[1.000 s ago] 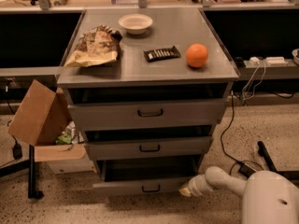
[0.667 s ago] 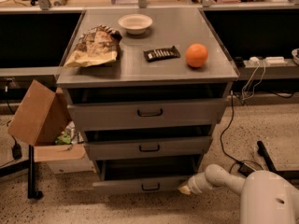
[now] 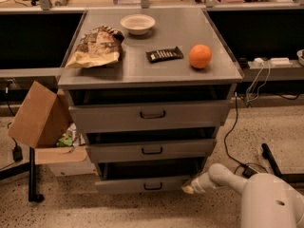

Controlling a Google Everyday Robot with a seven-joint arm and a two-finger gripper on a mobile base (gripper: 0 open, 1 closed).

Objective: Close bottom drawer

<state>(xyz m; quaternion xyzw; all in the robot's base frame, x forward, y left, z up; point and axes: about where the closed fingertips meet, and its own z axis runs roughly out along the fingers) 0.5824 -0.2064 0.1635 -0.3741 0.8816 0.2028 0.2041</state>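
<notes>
The grey metal cabinet (image 3: 142,75) has three drawers, all pulled out a little. The bottom drawer (image 3: 128,185) is the lowest tier, with a short front panel and a small dark bar handle (image 3: 153,186). It stands out slightly, with a dark gap above it. My gripper (image 3: 188,189) is at the end of the white arm, low at the right, touching the right end of the bottom drawer's front.
On the cabinet top lie a chip bag (image 3: 96,47), a white bowl (image 3: 137,23), a dark snack bar (image 3: 164,54) and an orange (image 3: 200,56). An open cardboard box (image 3: 40,120) stands at the left. Cables (image 3: 235,127) run along the floor at the right.
The gripper has stayed against the drawer's right end and the bottom drawer front has slid slightly inward.
</notes>
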